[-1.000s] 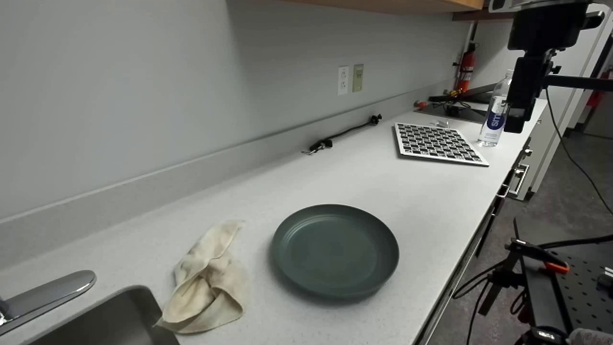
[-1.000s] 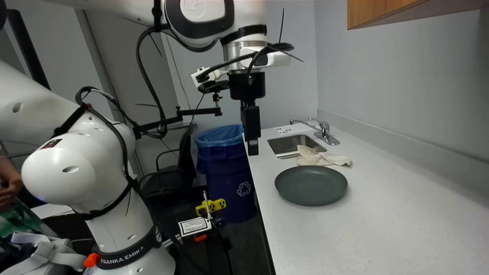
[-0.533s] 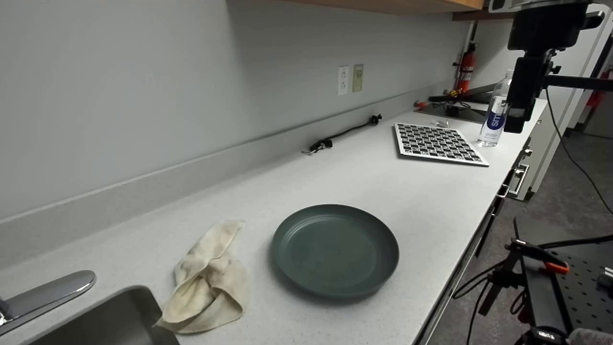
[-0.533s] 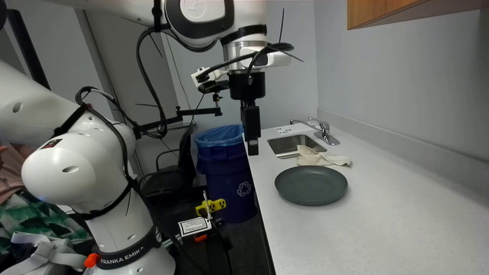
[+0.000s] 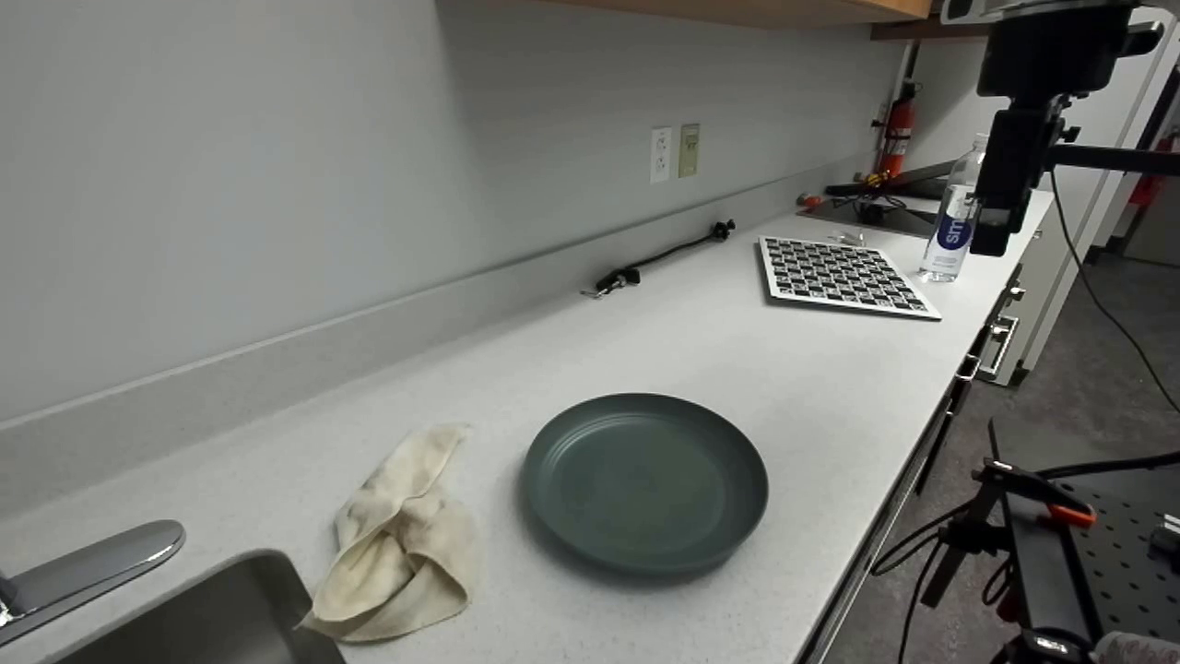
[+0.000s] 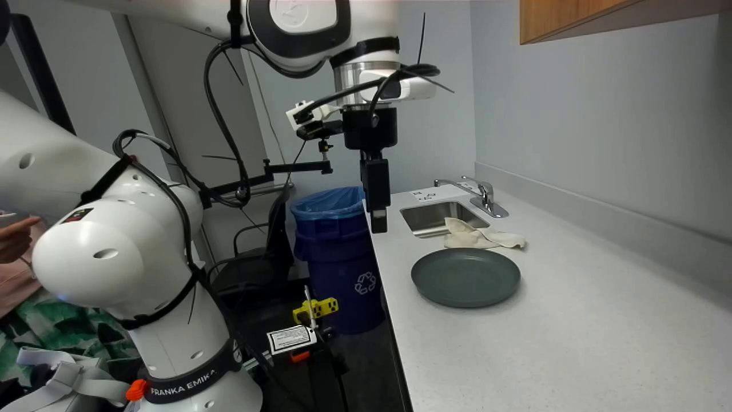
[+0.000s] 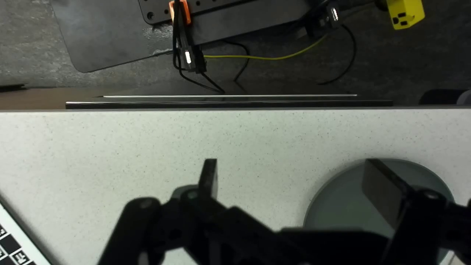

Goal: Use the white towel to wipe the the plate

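It looks like a lab with a kitchen counter (image 6: 543, 349). The kitchen shows in the sink (image 6: 422, 222) and faucet (image 6: 486, 199) near one end edge, and the wooden cupboard (image 6: 572, 20) above the back edge; the lab in the robot arm (image 6: 103, 263) mounted beyond the front edge and the checkered board (image 5: 841, 277) towards the opposite end.

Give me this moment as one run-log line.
end effector: open, empty, above counter | white towel: crumpled between sink and plate, not yet gripped | plate: on counter, apart from towel
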